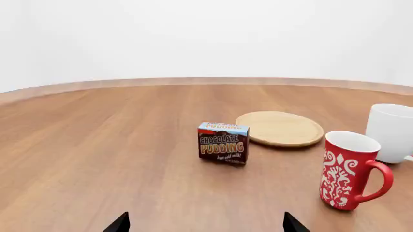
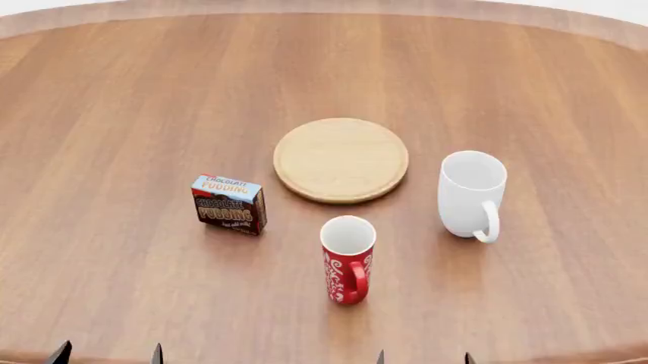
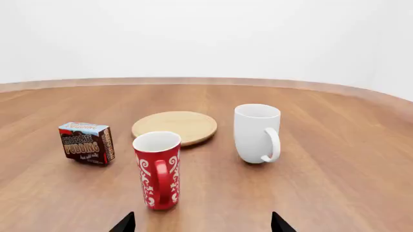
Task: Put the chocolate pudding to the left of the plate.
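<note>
Pudding box (image 2: 229,203) sits left & a bit near of plate (image 2: 341,159), untouched; left gripper (image 2: 108,354) & right gripper (image 2: 423,357) both spread wide, holding nothing, so job looks barely begun.

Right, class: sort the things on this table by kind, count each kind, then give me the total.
Mugs: 2, a red patterned mug and a white mug
Plates: 1, the wooden plate
Boxes: 1, the chocolate pudding
Total: 4
</note>
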{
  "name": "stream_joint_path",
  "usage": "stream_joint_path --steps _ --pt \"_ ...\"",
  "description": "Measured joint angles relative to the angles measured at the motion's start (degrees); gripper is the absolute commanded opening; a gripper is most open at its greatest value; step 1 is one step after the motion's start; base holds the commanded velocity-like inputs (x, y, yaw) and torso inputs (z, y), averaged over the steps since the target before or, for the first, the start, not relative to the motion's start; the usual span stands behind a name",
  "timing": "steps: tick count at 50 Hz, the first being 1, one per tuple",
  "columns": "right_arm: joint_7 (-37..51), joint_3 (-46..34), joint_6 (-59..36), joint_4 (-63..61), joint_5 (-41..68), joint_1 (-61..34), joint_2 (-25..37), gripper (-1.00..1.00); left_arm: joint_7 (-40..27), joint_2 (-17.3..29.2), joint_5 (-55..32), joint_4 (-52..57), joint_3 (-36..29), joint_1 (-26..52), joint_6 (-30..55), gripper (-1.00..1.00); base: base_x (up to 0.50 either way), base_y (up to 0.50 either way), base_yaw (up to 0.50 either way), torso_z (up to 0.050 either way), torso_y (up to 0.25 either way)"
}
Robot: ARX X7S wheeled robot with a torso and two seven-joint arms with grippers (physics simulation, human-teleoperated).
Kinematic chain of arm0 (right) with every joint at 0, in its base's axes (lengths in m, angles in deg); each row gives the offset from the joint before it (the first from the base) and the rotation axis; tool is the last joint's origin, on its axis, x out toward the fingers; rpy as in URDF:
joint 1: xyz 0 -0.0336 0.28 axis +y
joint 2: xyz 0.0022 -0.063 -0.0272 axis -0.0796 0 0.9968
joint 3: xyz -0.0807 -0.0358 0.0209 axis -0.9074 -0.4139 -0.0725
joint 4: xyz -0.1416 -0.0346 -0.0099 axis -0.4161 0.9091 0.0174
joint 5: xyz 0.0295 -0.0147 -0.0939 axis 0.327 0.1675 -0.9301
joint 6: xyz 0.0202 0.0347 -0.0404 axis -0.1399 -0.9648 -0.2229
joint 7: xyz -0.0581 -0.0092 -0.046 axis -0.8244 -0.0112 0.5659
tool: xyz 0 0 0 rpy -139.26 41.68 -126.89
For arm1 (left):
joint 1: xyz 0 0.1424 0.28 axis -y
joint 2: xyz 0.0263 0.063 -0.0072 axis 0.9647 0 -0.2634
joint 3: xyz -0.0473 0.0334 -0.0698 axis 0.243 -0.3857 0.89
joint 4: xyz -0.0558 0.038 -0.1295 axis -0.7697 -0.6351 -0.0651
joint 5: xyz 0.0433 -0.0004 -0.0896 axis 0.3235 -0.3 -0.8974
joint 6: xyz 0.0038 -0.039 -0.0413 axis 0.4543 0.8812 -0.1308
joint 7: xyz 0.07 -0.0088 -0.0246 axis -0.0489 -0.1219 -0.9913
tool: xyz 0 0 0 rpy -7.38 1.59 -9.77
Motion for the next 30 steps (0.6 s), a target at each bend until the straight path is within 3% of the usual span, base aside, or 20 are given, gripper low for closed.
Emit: stream_joint_path --steps 19,30 --pt "3.8 -3.1 -0.3 0.2 1.7 -0.2 2.5 1.00 -2.6 2.2 -2.0 -0.3 -2.5 0.0 -0.1 1.00 0.00 0.00 0.00 0.000 0.000" --pt "5.9 -4.6 -0.4 0.5 1.7 -0.4 3.5 1.00 -3.7 3.3 -3.2 -0.6 -4.0 0.3 -0.2 1.00 0.00 0.14 0.00 0.000 0.000"
